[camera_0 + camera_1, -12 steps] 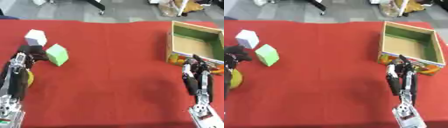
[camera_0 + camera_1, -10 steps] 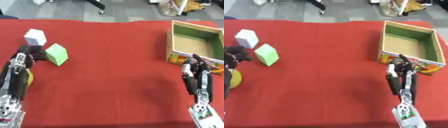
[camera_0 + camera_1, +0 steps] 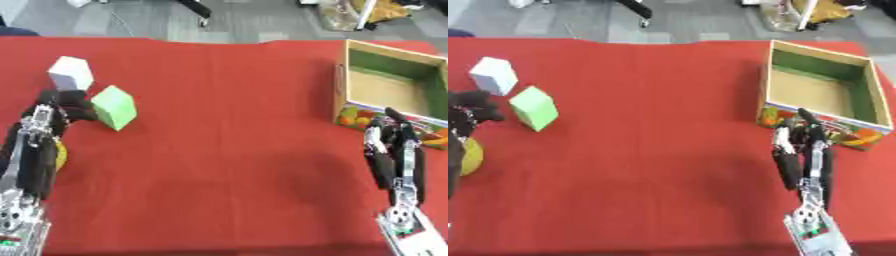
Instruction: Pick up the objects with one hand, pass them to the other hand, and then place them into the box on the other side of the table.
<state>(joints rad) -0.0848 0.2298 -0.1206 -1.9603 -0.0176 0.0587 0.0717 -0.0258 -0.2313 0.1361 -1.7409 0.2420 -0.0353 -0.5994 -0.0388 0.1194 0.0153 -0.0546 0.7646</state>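
— What is on the bench [image 3: 227, 115] in front of you, and how many of each?

— Two blocks at the far left: one white cube [image 3: 71, 73] and one green cube [image 3: 114, 107], just beside each other, the white one farther away. One yellow round thing [image 3: 470, 155] shows near my left arm, partly hidden by it. One open box [image 3: 822, 94], green inside with a pale floor, stands at the far right.

— Where are your robot hands relative to those?

— My left robot hand [image 3: 63, 107] is just left of the green cube, fingers curled beside it; I cannot tell if they touch it. My right robot hand [image 3: 801, 135] stands at the box's near wall, fingers curled and pointing forward, holding nothing. Both cubes lie well apart from the box.
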